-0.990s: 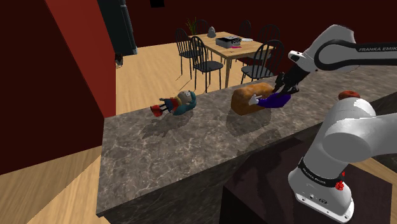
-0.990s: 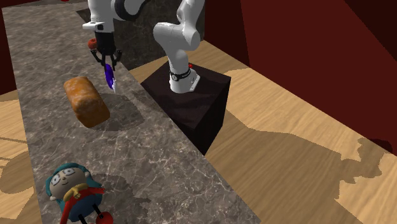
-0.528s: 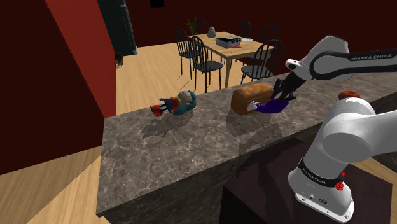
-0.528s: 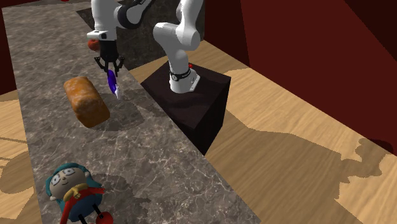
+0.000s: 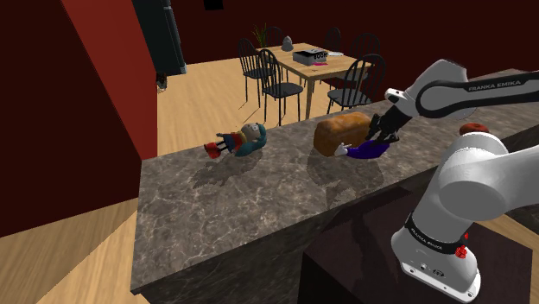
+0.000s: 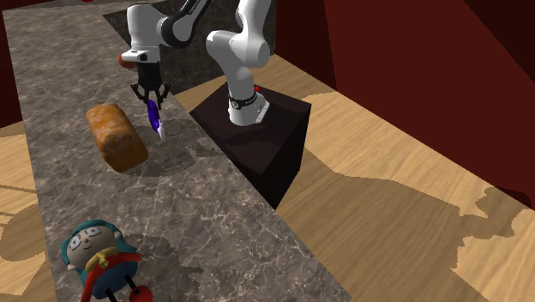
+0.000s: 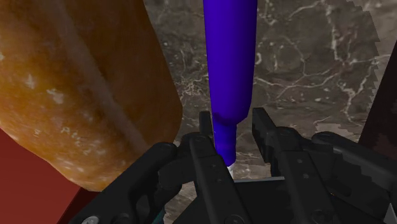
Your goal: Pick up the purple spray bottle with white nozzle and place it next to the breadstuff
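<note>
Purple spray bottle [image 5: 370, 148] slanted low over the dark marbled bench [image 5: 225, 199], white nozzle [image 5: 343, 148] toward the brown loaf [image 5: 339, 131] and just beside it; possibly touching the stone, hard to tell from the shoulder view. Black claw [image 5: 378, 136] apart around the bottle's narrow end: one finger [image 7: 205, 130] against it, a gap at the other. Well apart along the bench, toward the shoulder view's left, a doll [image 5: 242, 139] in blue, lying flat. Beyond, wooden floor [image 5: 207, 95], dark chairs [image 5: 272, 73], a red wall [image 5: 60, 112].
</note>
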### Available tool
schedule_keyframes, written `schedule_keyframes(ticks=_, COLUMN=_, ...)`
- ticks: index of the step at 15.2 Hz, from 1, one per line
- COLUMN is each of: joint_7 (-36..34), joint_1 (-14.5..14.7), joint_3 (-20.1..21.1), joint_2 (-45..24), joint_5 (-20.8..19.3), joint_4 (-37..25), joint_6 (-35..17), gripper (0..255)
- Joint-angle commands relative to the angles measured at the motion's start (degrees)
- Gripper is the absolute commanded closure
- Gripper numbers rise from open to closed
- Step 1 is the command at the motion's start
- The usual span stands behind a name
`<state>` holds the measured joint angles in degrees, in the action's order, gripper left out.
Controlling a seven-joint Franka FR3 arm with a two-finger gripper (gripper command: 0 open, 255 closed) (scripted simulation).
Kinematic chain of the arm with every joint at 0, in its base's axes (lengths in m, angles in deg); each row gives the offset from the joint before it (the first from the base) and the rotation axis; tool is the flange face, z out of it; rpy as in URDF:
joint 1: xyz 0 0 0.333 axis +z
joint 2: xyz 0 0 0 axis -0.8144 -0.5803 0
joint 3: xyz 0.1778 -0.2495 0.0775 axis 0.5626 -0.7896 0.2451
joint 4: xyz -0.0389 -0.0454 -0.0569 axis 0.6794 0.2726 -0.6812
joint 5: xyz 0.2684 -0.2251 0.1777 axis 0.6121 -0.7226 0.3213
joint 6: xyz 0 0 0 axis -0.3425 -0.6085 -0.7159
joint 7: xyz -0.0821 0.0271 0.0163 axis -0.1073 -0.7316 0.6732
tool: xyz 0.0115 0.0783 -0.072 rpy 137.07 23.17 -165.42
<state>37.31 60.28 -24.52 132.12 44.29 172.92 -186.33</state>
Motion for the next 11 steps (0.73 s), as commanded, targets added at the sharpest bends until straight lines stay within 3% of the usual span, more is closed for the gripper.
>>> schedule_keyframes(ticks=1, joint_7=0.03, joint_1=0.06, joint_3=-0.18, joint_2=-0.13, joint_5=-0.10, joint_4=0.03, joint_6=-0.20, gripper=255)
schedule_keyframes(ticks=5, joint_7=0.03, joint_1=0.06, joint_3=-0.18, joint_2=-0.13, joint_5=-0.10, joint_4=0.03, joint_6=-0.20, gripper=255)
schedule_keyframes(ticks=6, joint_7=0.03, joint_1=0.06, joint_3=-0.18, joint_2=-0.13, joint_5=-0.10, joint_4=0.03, joint_6=-0.20, gripper=0)
schedule_keyframes(ticks=11, joint_7=0.03, joint_1=0.05, joint_3=-0.18, joint_2=-0.12, joint_5=-0.10, joint_4=0.03, joint_6=-0.20, gripper=0)
